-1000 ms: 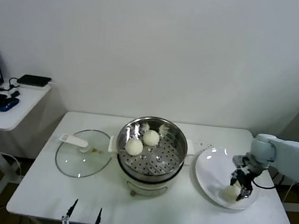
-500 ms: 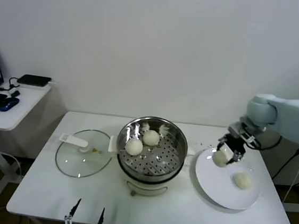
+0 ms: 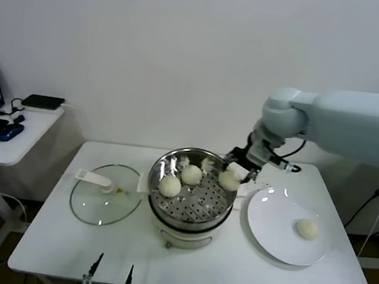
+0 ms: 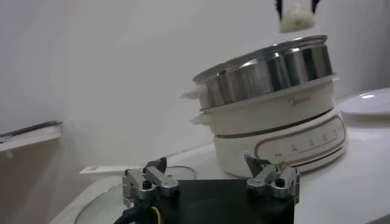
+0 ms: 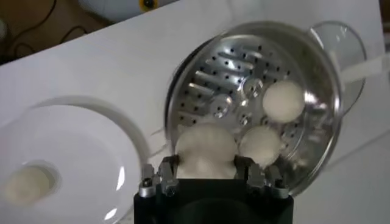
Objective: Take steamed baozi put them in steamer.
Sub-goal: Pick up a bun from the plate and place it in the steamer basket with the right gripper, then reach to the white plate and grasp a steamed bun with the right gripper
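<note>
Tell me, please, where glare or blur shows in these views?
Head view: light glints on the plate rim and steamer wall. Right wrist view: the tray reflects brightly; the bun in the right end effector looks soft, as does the lid. Left wrist view: highlight on the plate.

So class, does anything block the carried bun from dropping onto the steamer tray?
Nothing visible. The right pincer holds the baozi above the steamer rim; two buns lie farther across.

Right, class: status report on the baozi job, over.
Right gripper shut on baozi, over steamer rim. Left gripper open, parked low. Two buns in, one on plate. Path clear.
</note>
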`<state>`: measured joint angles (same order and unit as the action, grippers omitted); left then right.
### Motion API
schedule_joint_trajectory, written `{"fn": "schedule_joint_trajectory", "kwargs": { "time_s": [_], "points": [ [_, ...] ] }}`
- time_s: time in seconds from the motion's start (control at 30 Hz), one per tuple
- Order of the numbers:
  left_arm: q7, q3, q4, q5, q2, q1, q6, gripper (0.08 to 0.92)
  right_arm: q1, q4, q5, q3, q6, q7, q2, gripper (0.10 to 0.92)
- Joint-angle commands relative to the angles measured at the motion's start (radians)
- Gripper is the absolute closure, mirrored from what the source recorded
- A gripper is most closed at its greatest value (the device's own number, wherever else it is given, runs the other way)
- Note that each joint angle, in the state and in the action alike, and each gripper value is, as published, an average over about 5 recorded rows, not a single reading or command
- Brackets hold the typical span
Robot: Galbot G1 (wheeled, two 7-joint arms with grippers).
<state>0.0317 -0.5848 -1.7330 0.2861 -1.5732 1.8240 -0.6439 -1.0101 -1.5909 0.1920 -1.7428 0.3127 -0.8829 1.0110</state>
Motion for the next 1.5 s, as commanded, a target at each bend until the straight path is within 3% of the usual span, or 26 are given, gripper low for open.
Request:
{"fn": "schedule_joint_trajectory", "kwargs": {
  "time_s": [0.03, 0.37, 0.67, 0.77, 0.9, 1.03, 1.2, 1.3, 1.5],
  "points": [
    [-0.001, -0.003, 0.007, -0.004, 0.000, -0.002, -0.002, 0.177, 0.149, 0.005, -0.082, 0.085, 0.035, 0.033, 0.198, 0.397],
    [-0.002, -0.007, 0.013, -0.005, -0.003, -0.004, -0.007, 0.177, 0.250, 0.162, -0.101, 0.059, 0.052, 0.017, 0.294, 0.397],
    [-0.002, -0.017, 0.017, -0.007, -0.003, -0.008, -0.010, 0.177, 0.270, 0.201, -0.091, 0.052, 0.075, 0.017, 0.300, 0.393],
    [-0.002, -0.017, 0.016, -0.006, -0.003, -0.009, -0.009, 0.177, 0.250, 0.203, -0.064, 0.052, 0.089, 0.026, 0.291, 0.362],
    [0.000, -0.016, 0.014, -0.005, -0.004, -0.008, -0.007, 0.177, 0.145, 0.189, 0.048, -0.006, 0.126, -0.013, 0.264, 0.260],
    [0.001, -0.016, 0.010, -0.004, -0.003, -0.003, -0.006, 0.177, -0.006, 0.185, 0.226, -0.119, 0.132, -0.121, 0.210, 0.208],
    [0.002, -0.013, 0.012, -0.003, 0.001, -0.003, -0.005, 0.177, -0.133, 0.211, 0.370, -0.287, -0.049, -0.217, 0.071, 0.203],
    [0.004, -0.009, 0.014, -0.002, 0.002, -0.005, -0.005, 0.177, -0.112, 0.255, 0.368, -0.326, -0.153, -0.225, -0.021, 0.202],
    [0.011, -0.003, 0.013, 0.002, -0.001, -0.008, -0.003, 0.177, 0.015, 0.356, 0.260, -0.292, -0.219, -0.240, -0.164, 0.203]
  ]
}}
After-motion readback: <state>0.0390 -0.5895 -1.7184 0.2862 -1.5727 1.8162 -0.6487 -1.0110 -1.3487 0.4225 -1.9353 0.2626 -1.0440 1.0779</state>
